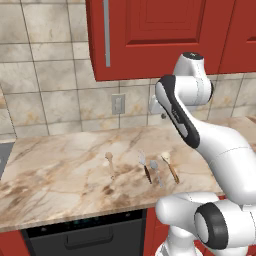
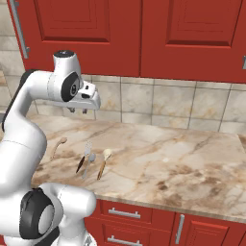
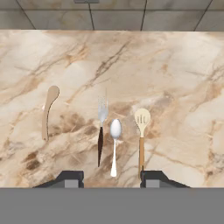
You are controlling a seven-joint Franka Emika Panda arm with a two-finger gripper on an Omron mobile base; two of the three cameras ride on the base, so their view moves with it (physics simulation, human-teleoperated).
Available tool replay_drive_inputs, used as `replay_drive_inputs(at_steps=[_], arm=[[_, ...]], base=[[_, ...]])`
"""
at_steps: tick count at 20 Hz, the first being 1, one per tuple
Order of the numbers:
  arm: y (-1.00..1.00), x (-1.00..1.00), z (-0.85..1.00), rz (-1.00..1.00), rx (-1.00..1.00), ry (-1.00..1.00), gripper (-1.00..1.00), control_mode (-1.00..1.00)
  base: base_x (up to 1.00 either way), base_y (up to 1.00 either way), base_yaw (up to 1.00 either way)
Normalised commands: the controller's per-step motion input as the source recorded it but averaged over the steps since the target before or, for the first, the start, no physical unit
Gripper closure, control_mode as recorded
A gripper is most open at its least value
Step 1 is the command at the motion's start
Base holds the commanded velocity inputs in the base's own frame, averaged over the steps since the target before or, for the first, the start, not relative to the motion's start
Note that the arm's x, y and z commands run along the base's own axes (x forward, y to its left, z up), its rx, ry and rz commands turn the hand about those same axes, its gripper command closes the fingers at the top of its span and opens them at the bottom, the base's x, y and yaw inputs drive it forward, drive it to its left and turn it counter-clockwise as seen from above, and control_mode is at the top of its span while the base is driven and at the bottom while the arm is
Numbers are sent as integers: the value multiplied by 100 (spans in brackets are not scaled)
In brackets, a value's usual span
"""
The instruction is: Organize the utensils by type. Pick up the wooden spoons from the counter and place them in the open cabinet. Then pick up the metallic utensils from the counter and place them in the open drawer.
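**kitchen_sim_fan:** ok so what was actually on the counter (image 1: 60, 170) at that point?

**pandawatcher:** four utensils, all lying flat on the marbled beige top, in a loose row near the front edge. From the hand cam, left to right: the all-pale wooden spoon (image 3: 47, 111) off on its own, well apart from the others, handle a bit curved. Then the fork (image 3: 101, 131) with the dark handle, the silver spoon (image 3: 114, 145) just beside it, and the slotted wooden spoon (image 3: 141, 140) with the orange-brown handle right next to that. Those three sat close together, roughly parallel, heads pointing toward the tiled wall (image 3: 118, 17). Couldn't tell if the fork and silver spoon were touching.

**kitchen_sim_fan:** and the gripper?

**pandawatcher:** the gripper (image 3: 111, 179) was up above the counter, looking down on the cluster. Fingers were spread apart with nothing between them; the silver spoon's handle end showed in the gap between the tips. In the right base cam you could see the hand (image 2: 82, 109) hanging well above the worktop, out in front of the backsplash.

**kitchen_sim_fan:** cabinet?

**pandawatcher:** a red wall cabinet door (image 1: 145, 35) with a long grey bar handle (image 1: 106, 32) was above the counter in the left base cam. Couldn't see the inside from there. There was an outlet (image 1: 118, 104) on the tiles under it, and a dark appliance front (image 1: 85, 235) under the counter edge.
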Motion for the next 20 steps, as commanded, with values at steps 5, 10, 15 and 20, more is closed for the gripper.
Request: replay_drive_inputs(at_steps=[5, 10, 15, 20], arm=[[0, -10, -22, 0, 0, -2, -100, -100], [0, -9, -38, 0, 0, 0, -100, -100], [0, 0, -45, 0, 0, 0, -100, -100], [0, 0, -49, 0, 1, 2, -100, -100]], base=[[0, 0, 0], [0, 0, 0], [0, 0, 0], [0, 0, 0]])
